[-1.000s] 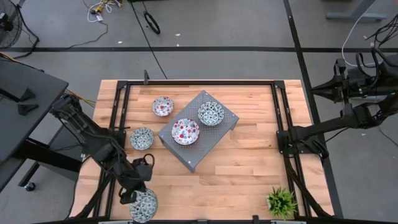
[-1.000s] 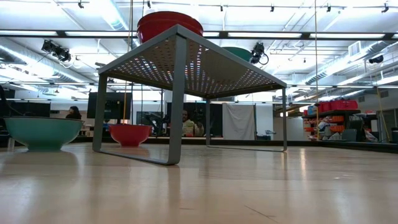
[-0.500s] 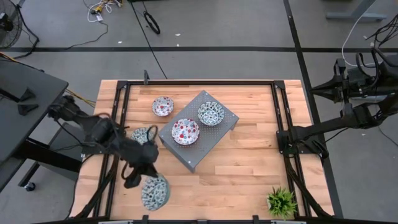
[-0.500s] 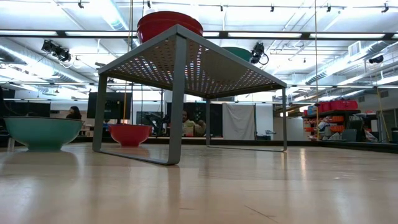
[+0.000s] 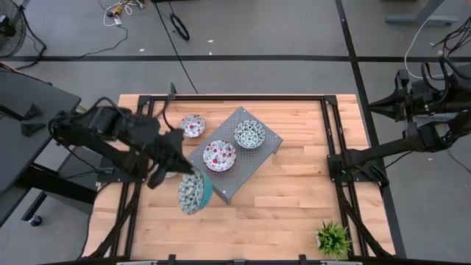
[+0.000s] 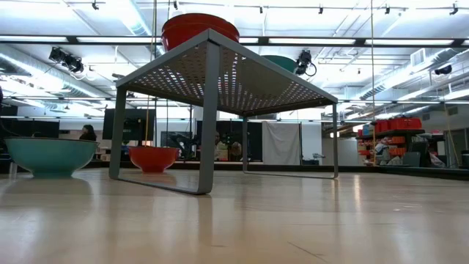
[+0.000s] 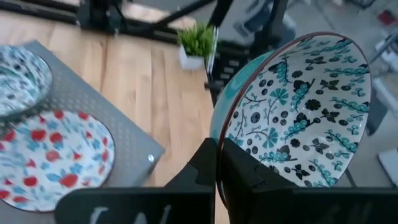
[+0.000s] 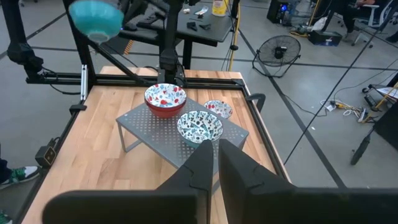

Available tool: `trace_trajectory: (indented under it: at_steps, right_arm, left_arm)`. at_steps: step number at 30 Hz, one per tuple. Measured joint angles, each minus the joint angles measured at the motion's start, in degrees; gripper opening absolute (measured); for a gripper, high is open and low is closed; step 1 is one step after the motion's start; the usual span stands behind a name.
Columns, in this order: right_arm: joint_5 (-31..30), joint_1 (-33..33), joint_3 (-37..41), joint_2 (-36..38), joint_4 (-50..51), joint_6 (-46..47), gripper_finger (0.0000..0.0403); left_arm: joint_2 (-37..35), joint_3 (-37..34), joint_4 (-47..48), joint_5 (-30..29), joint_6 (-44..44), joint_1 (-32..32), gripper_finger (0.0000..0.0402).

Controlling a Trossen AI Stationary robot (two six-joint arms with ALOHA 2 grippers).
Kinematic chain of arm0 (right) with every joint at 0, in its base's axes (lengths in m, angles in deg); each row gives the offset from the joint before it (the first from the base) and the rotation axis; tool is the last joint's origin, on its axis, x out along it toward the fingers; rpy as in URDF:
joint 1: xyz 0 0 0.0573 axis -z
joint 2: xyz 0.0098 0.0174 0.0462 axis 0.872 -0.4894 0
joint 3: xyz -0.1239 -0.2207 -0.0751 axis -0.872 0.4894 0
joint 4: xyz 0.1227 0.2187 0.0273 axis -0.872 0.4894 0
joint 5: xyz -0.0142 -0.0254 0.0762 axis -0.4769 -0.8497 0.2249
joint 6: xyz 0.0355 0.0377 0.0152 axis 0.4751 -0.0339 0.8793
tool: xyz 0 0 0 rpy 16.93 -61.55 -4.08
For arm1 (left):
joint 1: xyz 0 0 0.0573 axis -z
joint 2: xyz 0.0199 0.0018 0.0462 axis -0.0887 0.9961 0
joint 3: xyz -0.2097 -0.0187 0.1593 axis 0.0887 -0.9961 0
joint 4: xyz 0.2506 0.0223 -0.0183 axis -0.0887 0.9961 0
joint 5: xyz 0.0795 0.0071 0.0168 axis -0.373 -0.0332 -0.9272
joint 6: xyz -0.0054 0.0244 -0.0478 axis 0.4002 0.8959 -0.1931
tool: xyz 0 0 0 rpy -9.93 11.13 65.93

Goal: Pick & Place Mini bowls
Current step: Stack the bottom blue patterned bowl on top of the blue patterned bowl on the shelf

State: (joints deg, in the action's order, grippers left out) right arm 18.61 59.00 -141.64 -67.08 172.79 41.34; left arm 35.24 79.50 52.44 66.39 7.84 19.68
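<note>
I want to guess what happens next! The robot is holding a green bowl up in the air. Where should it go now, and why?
Probably a little farther over the grey rack, toward its bare corner, then down. The left hand grips the green bowl by its rim, tilted, beside the rack. A red bowl and another green bowl already sit there.

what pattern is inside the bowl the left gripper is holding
Teal and black floral print on white, inside the held bowl; clearest in the left wrist view.

Left hand (image 5: 179, 179) carried its teal bowl (image 5: 193, 193) (tilted) up beside the rack (image 5: 254, 158).
</note>
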Motion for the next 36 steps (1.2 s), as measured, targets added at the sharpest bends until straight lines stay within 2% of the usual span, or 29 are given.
trace_trajectory:
  at_steps: [13, 23, 36]
  right_arm:
    - [0.0, 0.0, 0.0, 0.0, 0.0, 0.0, 0.0027]
    - [0.0, 0.0, 0.0, 0.0, 0.0, 0.0, 0.0027]
    - [0.0, 0.0, 0.0, 0.0, 0.0, 0.0, 0.0027]
  left_arm:
    - [1.8, 1.5, -0.6, 1.9, -0.3, -12.2, 0.0009]
    - [7.7, 1.5, -10.6, 11.6, -7.7, -20.7, 0.0009]
    - [14.8, 1.5, -26.0, 21.8, -21.9, -31.5, 0.0009]
